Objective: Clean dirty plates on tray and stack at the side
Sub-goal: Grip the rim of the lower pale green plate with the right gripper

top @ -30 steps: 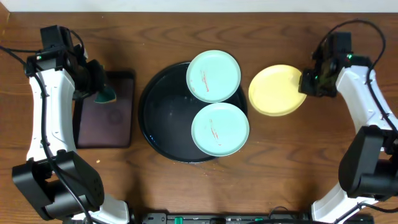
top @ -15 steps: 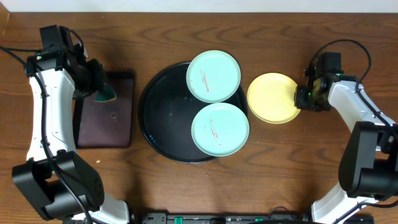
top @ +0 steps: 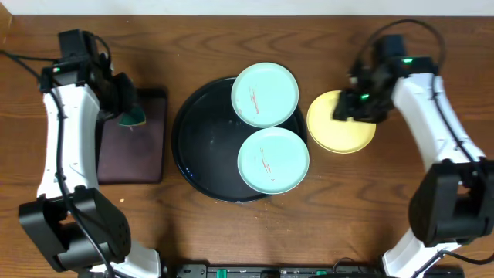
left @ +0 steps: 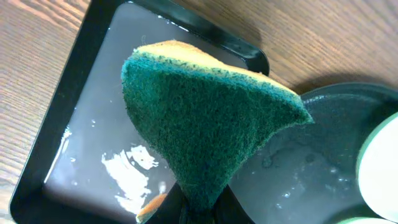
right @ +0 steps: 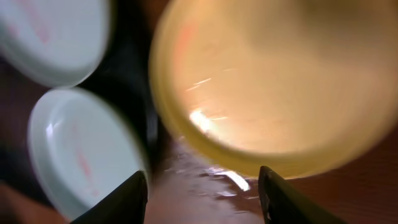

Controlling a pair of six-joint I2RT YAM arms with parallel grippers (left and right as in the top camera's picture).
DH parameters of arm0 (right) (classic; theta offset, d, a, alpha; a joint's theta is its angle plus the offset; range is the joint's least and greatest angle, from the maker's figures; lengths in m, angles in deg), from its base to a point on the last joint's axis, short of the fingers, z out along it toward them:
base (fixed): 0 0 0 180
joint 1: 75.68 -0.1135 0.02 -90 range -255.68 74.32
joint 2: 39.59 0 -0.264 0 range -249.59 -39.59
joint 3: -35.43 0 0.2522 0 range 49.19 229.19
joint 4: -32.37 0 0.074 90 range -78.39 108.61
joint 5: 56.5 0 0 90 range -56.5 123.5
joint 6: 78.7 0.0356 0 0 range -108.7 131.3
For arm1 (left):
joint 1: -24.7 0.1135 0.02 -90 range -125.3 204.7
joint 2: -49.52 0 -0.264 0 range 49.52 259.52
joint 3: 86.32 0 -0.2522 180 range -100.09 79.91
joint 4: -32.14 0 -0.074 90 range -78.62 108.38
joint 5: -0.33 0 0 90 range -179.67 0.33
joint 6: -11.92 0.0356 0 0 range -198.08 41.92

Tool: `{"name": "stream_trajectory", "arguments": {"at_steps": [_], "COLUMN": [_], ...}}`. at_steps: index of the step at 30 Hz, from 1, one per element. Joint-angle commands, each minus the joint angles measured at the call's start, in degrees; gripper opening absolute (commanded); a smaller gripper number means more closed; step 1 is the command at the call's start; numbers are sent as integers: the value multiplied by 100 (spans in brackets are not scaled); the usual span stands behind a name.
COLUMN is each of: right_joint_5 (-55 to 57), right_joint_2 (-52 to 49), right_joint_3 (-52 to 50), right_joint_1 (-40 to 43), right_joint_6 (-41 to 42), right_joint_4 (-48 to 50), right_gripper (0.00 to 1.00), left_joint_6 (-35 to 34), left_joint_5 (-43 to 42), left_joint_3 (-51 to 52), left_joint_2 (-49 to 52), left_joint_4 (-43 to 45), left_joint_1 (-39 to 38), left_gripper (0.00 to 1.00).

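The round black tray (top: 202,147) holds two aqua plates, one at its far right rim (top: 265,94) and one at its near right (top: 272,161), both with reddish smears. The yellow plate (top: 336,130) lies flat on the table just right of the tray. My right gripper (top: 345,110) hovers open over the yellow plate's left part, nothing between its fingers. The right wrist view is blurred: yellow plate (right: 273,81), both aqua plates (right: 53,37) (right: 81,149), open gripper (right: 202,193). My left gripper (top: 123,108) (left: 202,214) is shut on a green and yellow sponge (left: 205,124).
A smaller rectangular black tray (top: 131,158) (left: 93,155), wet inside, lies left of the round tray, under the sponge (top: 131,117). The round tray's rim (left: 336,93) shows at the left wrist view's right. Bare wood table lies in front and at the far right.
The right gripper set the yellow plate down nearer the tray, opened off its right edge, and moved left over it. The left arm shifted slightly, still holding the sponge.
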Motion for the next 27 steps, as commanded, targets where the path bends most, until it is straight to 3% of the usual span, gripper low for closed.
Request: {"name": "stream_trajectory", "arguments": {"at_steps": [1,6,16,21,23,27], "right_joint_5": [-26,79,389,450,479,527], "right_joint_2": [9,4,-26,-26,-26,-26], "right_joint_3": [-315,-861,-1609,-1853,-1921,-1952], "right_joint_1": [-566,-1113,-1764,-1834,-1832,-1832], "right_joint_6": [632,938,1453,1453,1499,1558], "right_joint_4": [48,444,1193,1427,1495,1530], "right_gripper": [55,54,37,34,29,3], "left_joint_6": [-17,-87,-210,-208,-208,-208], "left_joint_5": [737,1134,1132,1134,1132,1132], "left_joint_3": [20,20,20,20,20,20], "left_joint_2": [-11,-11,-11,-11,-11,-11], "left_joint_4": [-76,-87,-111,-109,-111,-111], "left_joint_1": [-308,-555,-570,-570,-570,-570], "left_gripper": [8,7,7,7,7,7]}}
